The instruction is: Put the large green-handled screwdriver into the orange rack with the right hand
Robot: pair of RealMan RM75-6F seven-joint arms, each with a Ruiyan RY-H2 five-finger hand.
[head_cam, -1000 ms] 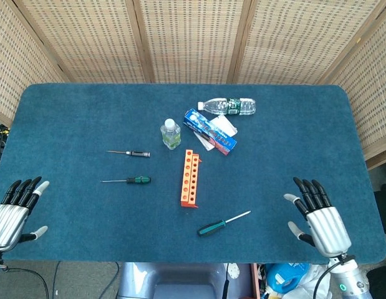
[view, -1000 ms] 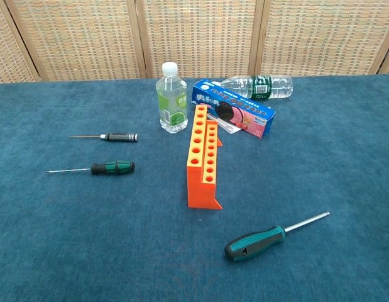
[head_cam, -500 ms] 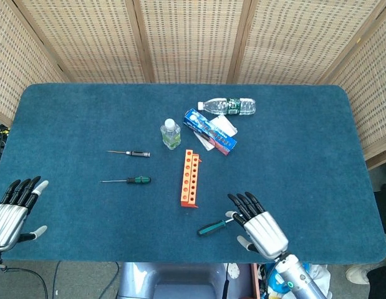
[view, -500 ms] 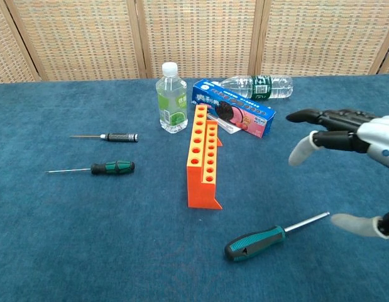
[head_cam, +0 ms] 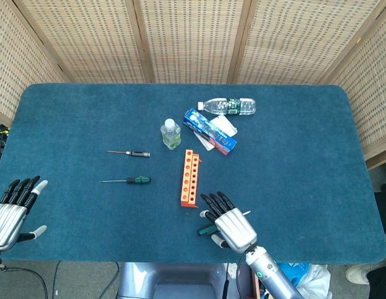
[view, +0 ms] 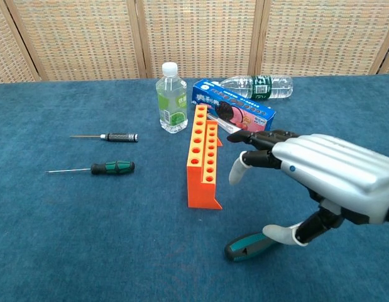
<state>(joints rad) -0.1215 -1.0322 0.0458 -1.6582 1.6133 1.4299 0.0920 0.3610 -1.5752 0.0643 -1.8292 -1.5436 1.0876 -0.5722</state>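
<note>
The large green-handled screwdriver lies on the blue table in front of the orange rack; only its handle end shows past my right hand. My right hand hovers open directly over the screwdriver, fingers spread and pointing toward the rack, thumb tip close to the handle. I cannot tell whether the right hand touches it. My left hand hovers open at the table's near left edge.
A small green-handled screwdriver and a black-handled one lie left of the rack. Behind the rack are an upright small bottle, a blue box and a lying water bottle.
My right hand has swept from the table's near right corner leftward to above the large screwdriver, now covering its shaft. The left hand and all objects stayed put.
</note>
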